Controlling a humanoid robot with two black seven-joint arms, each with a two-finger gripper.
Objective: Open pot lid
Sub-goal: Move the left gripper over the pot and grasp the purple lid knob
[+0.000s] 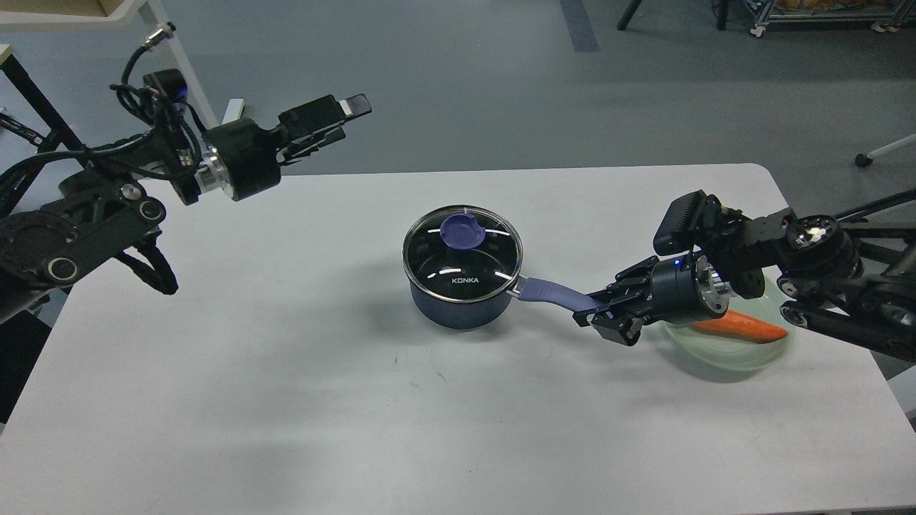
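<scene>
A dark blue pot [458,304] stands in the middle of the white table [286,400]. Its glass lid [461,261] with a blue knob [461,230] lies shut on it. The pot's blue handle [554,293] points right. My right gripper [597,309] is shut on the end of that handle, low over the table. My left gripper [336,120] hangs in the air above the table's far edge, up and to the left of the pot, pointing right. I see it from the side, its two fingers a little apart and empty.
A pale green plate [723,357] with an orange carrot [744,327] sits at the right, just behind my right wrist. A white desk frame [172,50] stands off the table at the far left.
</scene>
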